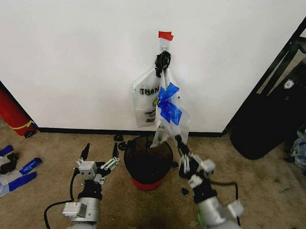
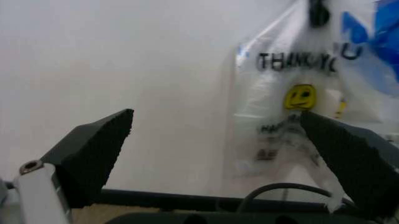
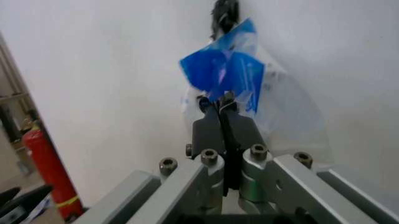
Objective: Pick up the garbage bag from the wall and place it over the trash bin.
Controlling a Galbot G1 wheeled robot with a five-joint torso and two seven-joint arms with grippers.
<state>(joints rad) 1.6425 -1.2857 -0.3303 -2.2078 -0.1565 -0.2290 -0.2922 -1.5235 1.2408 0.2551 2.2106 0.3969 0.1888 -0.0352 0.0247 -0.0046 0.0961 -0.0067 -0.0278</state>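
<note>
Showing bright blue patches on the see-through garbage bag (image 1: pixel 169 109), red tape (image 1: pixel 165 35) on the white wall (image 1: pixel 69 50), a black mesh trash bin (image 1: pixel 147 165) with red base.

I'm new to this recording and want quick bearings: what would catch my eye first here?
First, the garbage bag with bright blue patches, hanging from a hook under red tape on the white wall, with a clear bag behind it. The right gripper is shut on the garbage bag's lower edge, just above the black trash bin on the carpet. The left gripper hovers open left of the bin.
</note>
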